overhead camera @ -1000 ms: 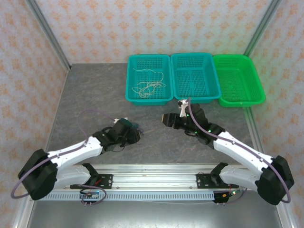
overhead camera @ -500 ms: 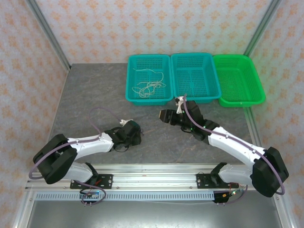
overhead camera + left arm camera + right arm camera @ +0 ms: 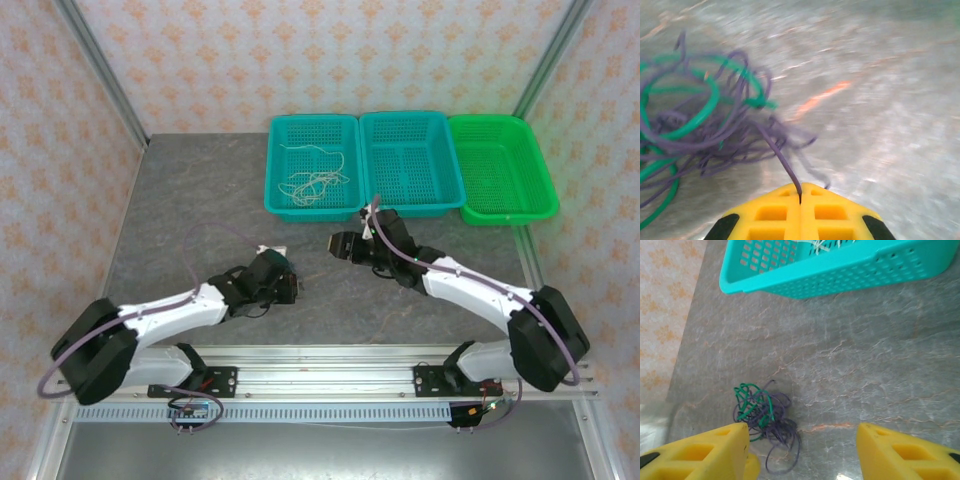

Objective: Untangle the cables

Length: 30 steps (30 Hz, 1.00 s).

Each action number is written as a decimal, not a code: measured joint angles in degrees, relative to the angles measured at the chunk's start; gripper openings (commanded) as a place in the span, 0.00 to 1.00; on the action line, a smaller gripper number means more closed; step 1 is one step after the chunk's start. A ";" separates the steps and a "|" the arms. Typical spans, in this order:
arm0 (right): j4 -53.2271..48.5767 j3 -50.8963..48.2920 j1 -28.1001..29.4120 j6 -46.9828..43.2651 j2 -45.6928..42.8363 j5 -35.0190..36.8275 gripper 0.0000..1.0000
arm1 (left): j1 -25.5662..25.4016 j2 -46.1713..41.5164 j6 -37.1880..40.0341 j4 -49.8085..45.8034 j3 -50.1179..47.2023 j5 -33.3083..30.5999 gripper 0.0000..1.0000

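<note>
One grey table [image 3: 200,200] (cables [image 3: 761,412], patterned walls [image 3: 300,50]).

Top cam sits high over the near edge and tilts down across the whole table [image 3: 200,190]. The near edge is at 6 o'clock and the left teal basket [image 3: 312,212] is up around 12. Left wrist cam is super close to the surface, peeking forward over the left gripper [image 3: 800,187] at 6 o'clock, with the cable tangle [image 3: 700,115] at 9. Right wrist cam rides higher, angled down past the right gripper [image 3: 801,430]. It catches the same cable tangle [image 3: 762,412] at 7 o'clock, and shares the left teal basket [image 3: 840,272] at 12 with the top cam.
</note>
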 measured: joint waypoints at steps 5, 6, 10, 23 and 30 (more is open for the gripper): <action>1.68 2.27 0.00 0.00 7.02 -5.31 0.61 | 0.00 -3.87 7.15 -5.42 6.80 4.13 0.00; 1.95 2.25 0.00 0.00 8.04 -6.16 0.62 | 0.00 -4.46 8.09 -6.45 8.11 4.11 0.00; 6.88 -1.18 0.00 -1.51 8.72 -8.63 0.67 | 0.00 -5.18 9.86 -8.35 11.74 4.52 0.00; 27.96 -23.41 5.22 -25.35 -7.39 -3.82 0.84 | 0.00 -1.53 10.21 -8.28 11.93 8.76 0.00; 41.38 -22.10 13.07 -44.61 5.95 -3.82 0.88 | 0.00 -2.84 9.99 -8.20 12.04 10.14 0.00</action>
